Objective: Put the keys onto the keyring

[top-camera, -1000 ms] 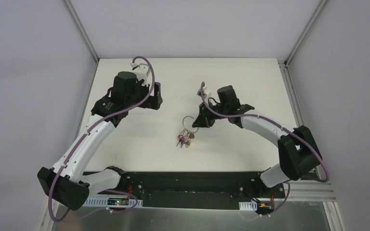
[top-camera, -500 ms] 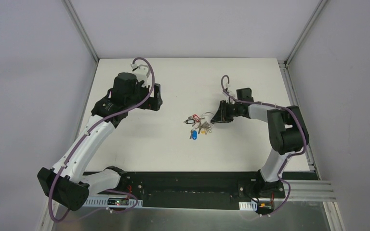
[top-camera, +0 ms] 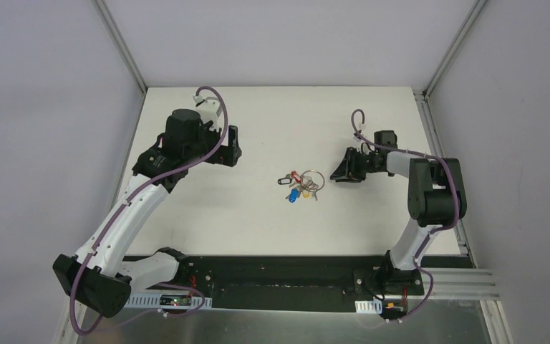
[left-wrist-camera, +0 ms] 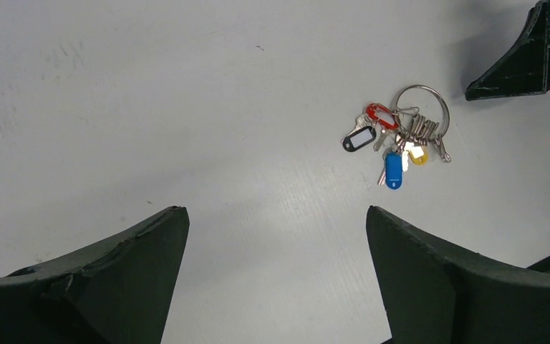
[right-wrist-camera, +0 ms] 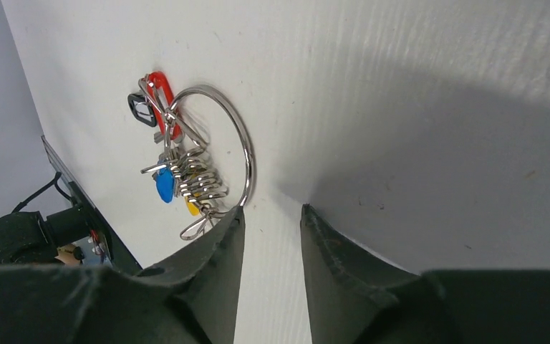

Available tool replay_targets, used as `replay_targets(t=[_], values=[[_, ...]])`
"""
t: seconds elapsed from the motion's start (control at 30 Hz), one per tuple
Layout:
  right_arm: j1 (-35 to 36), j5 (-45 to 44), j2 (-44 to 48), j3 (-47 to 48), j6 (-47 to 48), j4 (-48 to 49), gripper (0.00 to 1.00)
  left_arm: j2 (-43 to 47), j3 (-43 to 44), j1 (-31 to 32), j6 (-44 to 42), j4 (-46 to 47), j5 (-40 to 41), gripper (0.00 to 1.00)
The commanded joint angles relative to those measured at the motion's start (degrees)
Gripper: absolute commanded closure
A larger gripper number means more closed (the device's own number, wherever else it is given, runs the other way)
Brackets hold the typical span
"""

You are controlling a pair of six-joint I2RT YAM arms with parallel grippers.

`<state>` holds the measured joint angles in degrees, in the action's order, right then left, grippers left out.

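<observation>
The keyring (top-camera: 314, 176) lies flat at mid-table with its bunch of silver keys, a blue tag (top-camera: 293, 195) and a yellow tag. The red-tagged key (top-camera: 293, 174) and black-tagged key (top-camera: 283, 180) lie at the ring's left edge, the red tag overlapping the ring. They are threaded on it. My right gripper (top-camera: 344, 172) sits low just right of the ring, jaws slightly apart and empty (right-wrist-camera: 272, 209); the ring (right-wrist-camera: 247, 154) lies just beyond its tips. My left gripper (top-camera: 233, 147) is open and empty (left-wrist-camera: 276, 211), well left of the bunch (left-wrist-camera: 421, 107).
The white table ends at metal frame posts (top-camera: 125, 54) and grey walls on both sides and at the back. The black base rail (top-camera: 279, 276) runs along the near edge.
My right gripper has drawn back to the right, carrying the ring and bunch with it, then let go; the ring now lies free. The left arm has barely moved.
</observation>
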<state>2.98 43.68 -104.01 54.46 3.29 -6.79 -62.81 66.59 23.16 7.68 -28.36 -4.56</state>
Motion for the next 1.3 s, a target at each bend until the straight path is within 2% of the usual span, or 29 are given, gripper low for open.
replay_targets(t=[0.0,0.07,0.17,0.23,0.27,0.43,0.63,0.73,0.9,1.1,1.27], values=[[-1.31,-0.32,2.64,2.33,3.56,-2.79,0.58,1.82,-0.65,-0.48,-3.21,0.07,0.37,0.01],[-1.54,-0.63,6.98,2.26,4.46,-2.79,0.49,2.55,-1.0,-0.48,-4.91,0.06,2.57,0.01],[-1.53,-2.36,13.84,2.23,6.05,-2.5,0.27,4.08,-2.38,-0.69,-7.08,0.76,6.72,0.01],[-1.49,-3.85,18.78,2.44,7.08,-2.28,0.03,5.31,-3.49,-1.13,-9.29,1.78,8.91,0.01],[-1.57,-4.89,21.03,2.6,7.5,-2.27,0.01,5.98,-4.12,-1.52,-10.09,2.33,9.78,0.01],[-1.53,-11.14,30.77,3.34,9.12,-3.46,0.0,9.49,-9.13,-5.07,-12.3,8.22,14.13,0.01],[-1.51,-19.18,41.08,0.19,6.44,0.07,0.0,17.23,-16.84,-17.07,-7.04,15.65,3.92,0.01],[-1.52,-19.81,45.31,-1.34,6.03,1.75,0.0,22.14,-20.79,-20.15,-4.79,18.56,0.11,0.01],[-1.55,-17.49,50.96,-3.52,4.93,3.6,0.0,27.38,-23.27,-21.0,-4.97,17.45,-2.73,0.01],[-1.5,-15.56,54.54,-6.21,4.27,4.38,0.0,30.09,-22.22,-20.96,-7.14,13.17,-4.39,0.01],[-1.71,-13.63,55.54,-7.97,5.42,4.17,0.0,32.1,-24.33,-20.97,-6.15,14.7,-6.88,0.01]])
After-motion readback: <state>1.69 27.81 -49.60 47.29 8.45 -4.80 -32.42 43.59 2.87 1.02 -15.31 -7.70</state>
